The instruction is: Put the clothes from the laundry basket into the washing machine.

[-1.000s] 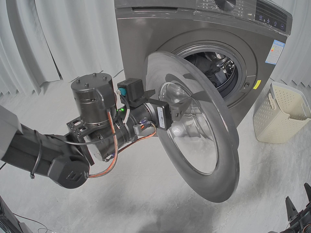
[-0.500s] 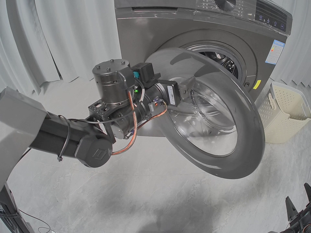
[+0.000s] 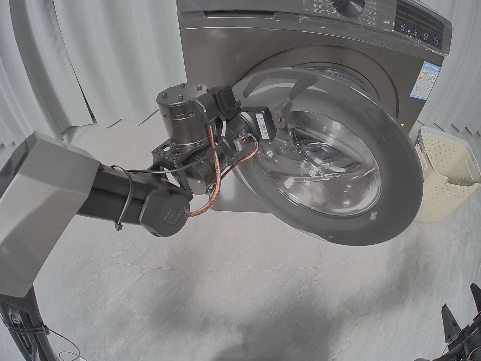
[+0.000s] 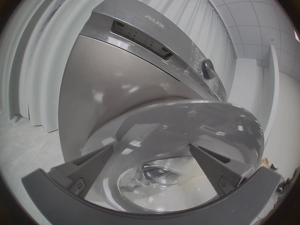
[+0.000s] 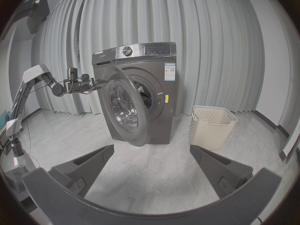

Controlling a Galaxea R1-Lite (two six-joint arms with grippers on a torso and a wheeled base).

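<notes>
The right jaws gape wide, low over the pale grey floor [image 3: 250, 297], well apart from the machine. The left jaws, also spread wide, sit at the round glass-windowed door [image 3: 396, 201], which stands ajar on the grey metal washing machine [image 3: 220, 51]. Dark clothes [image 5: 146, 99] lie in its drum. The cream perforated laundry basket [image 3: 443, 176] stands just beside it.

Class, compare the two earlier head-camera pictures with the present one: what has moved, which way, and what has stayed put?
The left pincer, open, has advanced against the door, swinging it from wide open toward the opening of the washing machine; it is still ajar. Nothing was grasped or released. The washing machine, laundry basket and right pincer stayed put.
</notes>
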